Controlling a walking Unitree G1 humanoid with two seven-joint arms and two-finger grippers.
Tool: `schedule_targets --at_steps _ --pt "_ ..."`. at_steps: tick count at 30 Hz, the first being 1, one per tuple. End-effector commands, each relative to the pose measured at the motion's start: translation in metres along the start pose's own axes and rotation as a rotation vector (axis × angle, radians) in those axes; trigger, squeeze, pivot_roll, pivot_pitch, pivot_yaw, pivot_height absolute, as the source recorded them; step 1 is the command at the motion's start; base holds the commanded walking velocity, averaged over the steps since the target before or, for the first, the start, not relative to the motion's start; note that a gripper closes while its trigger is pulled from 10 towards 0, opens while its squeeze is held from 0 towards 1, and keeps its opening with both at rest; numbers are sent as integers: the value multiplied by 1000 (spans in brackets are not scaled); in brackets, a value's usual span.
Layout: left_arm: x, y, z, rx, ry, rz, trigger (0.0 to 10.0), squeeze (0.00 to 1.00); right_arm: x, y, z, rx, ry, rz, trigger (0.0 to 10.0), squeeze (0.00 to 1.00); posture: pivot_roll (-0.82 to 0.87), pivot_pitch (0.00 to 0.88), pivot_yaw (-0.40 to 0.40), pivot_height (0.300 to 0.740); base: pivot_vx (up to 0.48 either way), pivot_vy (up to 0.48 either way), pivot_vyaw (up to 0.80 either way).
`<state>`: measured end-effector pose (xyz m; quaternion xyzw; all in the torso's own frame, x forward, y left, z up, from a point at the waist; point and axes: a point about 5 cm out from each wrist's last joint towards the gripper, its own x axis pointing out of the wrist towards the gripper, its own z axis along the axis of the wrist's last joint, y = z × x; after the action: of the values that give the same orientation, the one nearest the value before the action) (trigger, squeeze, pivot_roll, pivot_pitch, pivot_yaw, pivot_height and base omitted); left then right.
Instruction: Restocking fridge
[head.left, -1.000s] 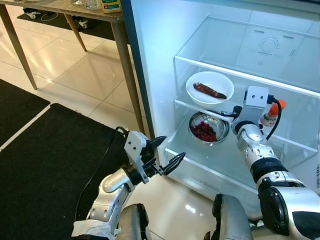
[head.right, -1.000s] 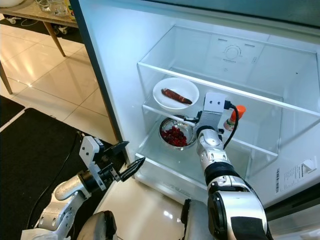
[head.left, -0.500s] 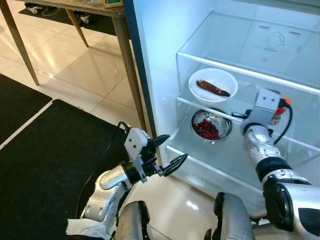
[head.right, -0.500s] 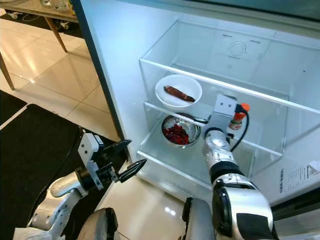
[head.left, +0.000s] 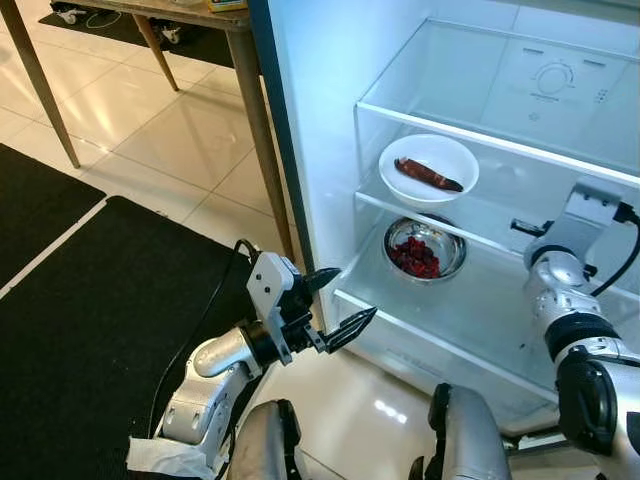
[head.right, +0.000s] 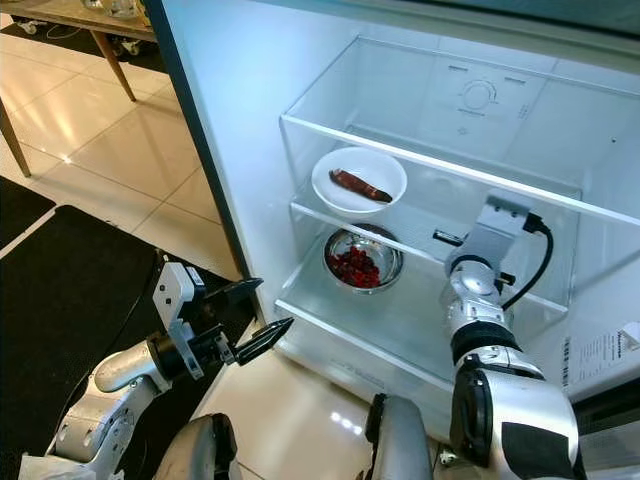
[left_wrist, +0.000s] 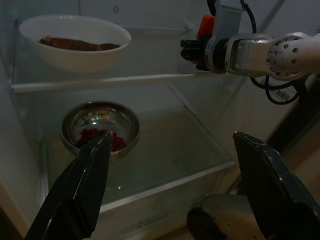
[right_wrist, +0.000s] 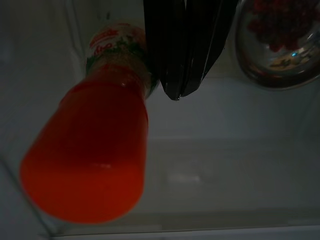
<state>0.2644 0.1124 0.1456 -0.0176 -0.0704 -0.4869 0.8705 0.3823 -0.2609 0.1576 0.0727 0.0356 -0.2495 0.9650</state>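
judging by how things lie, the step in hand is pushing an item aside: the orange-capped bottle stands inside the fridge, and the right gripper hangs just beside it with its jaws pressed together on nothing, the black fingers against the bottle's side, pushing it to the right. in the left wrist view the bottle's cap peeps out behind the right arm, on the fridge's middle shelf toward its far side. the white bowl with a dark strip of food sits on that same shelf nearer the fridge's left wall, and the steel bowl of red berries rests on the glass floor below it. the left gripper waits outside the fridge, low before its bottom edge, jaws spread wide and empty. a counter stands beyond the fridge's open side, its top mostly out of frame; what is on it cannot be made out. the next move probably calls for moving the right arm further right to push the bottle along the shelf without brushing the shelf lip, then turning toward the counter for whatever is left to stock; the bottle looks top-heavy and could tip if pushed too hard.
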Motion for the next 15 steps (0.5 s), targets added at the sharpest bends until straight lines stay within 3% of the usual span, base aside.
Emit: schedule_targets --at_steps 1,9,15 --pt "-5 -1 -1 -6 22 -10 10000 0 0 -12 -8 3 26 -45 10000 0 45 274 57 536 0 0 0" --pt "-3 -1 2 -3 20 -19 10000 0 2 -28 -3 -15 10 -95 10000 0 43 264 61 536 0 0 0" --pt "-2 -1 3 -4 17 -24 10000 0 3 -31 -2 -7 3 -100 10000 0 34 262 66 536 0 0 0"
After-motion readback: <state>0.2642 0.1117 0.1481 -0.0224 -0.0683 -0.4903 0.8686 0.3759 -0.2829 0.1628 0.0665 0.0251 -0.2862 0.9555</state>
